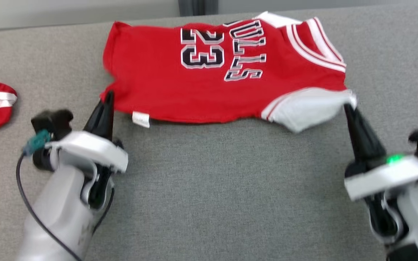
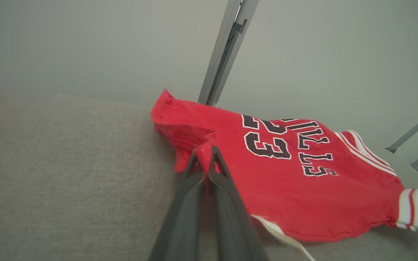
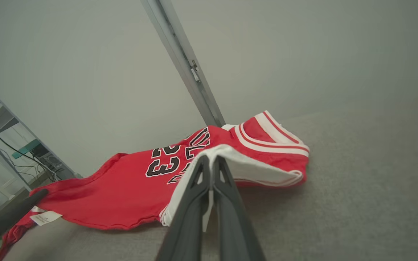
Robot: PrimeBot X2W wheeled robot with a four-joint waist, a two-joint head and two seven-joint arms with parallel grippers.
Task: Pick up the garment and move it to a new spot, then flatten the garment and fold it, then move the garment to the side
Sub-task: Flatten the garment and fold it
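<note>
on grey fabric (image 1: 209, 188), one red jersey (image 1: 165, 87), two jaws tight on its near corners

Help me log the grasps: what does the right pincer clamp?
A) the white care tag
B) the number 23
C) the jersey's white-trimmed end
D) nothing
C: the right pincer is shut on white fabric at the striped end of the jersey.
</note>
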